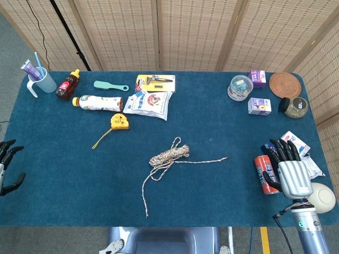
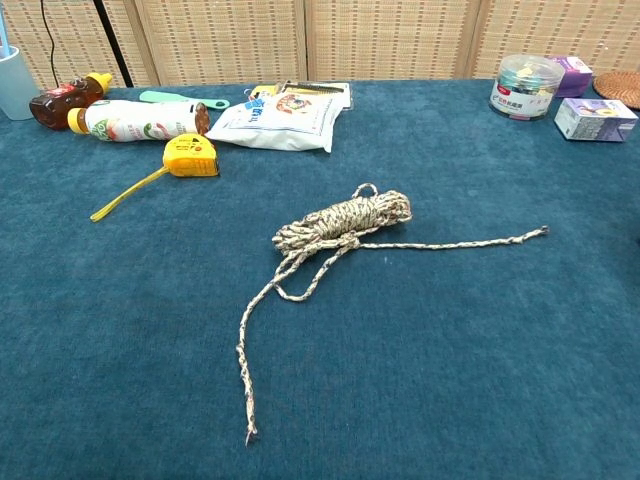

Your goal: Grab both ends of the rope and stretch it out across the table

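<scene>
A braided beige rope lies coiled in a loose bundle at the middle of the blue table; in the chest view the rope bundle shows plainly. One loose end runs right to a rope tip. The other end trails toward the front edge, finishing at a second rope tip. My right hand hovers at the table's right front, fingers spread, holding nothing, beside a red can. My left hand shows only partly at the left edge, fingers apart and empty. Neither hand appears in the chest view.
A red can and packets lie by my right hand. A yellow tape measure, lotion bottle, snack bag, brush, sauce bottle and cup fill the back left. A jar, boxes and coaster sit back right.
</scene>
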{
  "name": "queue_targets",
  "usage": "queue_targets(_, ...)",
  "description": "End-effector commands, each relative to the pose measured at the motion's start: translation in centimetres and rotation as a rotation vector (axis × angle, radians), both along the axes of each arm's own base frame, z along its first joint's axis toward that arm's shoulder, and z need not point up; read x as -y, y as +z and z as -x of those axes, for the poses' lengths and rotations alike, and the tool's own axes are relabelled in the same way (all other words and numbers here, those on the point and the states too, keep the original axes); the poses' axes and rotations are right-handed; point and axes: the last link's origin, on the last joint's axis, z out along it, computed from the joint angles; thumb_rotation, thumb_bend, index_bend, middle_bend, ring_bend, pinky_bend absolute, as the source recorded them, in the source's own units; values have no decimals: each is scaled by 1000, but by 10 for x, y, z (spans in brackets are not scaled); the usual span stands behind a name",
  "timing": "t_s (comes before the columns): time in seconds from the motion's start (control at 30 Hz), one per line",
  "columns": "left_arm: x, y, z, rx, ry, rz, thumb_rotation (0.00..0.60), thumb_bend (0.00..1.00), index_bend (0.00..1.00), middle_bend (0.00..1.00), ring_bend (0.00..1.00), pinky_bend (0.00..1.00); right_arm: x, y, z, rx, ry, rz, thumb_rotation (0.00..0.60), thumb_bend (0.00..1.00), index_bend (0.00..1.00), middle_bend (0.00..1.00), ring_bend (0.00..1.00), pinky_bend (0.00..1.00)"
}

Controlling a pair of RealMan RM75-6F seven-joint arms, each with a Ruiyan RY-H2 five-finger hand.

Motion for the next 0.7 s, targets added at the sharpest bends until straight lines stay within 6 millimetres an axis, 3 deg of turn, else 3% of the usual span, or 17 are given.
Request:
queue_targets(0.03, -1, 1, -1, 1, -5, 1, 600, 314, 200, 114, 82, 0, 1, 0, -2, 0, 10, -4, 600, 350, 267, 122, 27, 0)
queue_targets(0.4, -5, 4, -7, 3, -17, 8, 600, 314, 199, 114, 81, 0, 16, -14, -20, 45, 70, -71, 600, 350, 306, 136, 36, 24)
queue_targets(0.7, -13, 12, -14, -12, -36, 6, 600, 315, 196, 114, 81, 0, 51, -39, -54, 83, 171, -158, 600, 394, 399, 170, 48, 15)
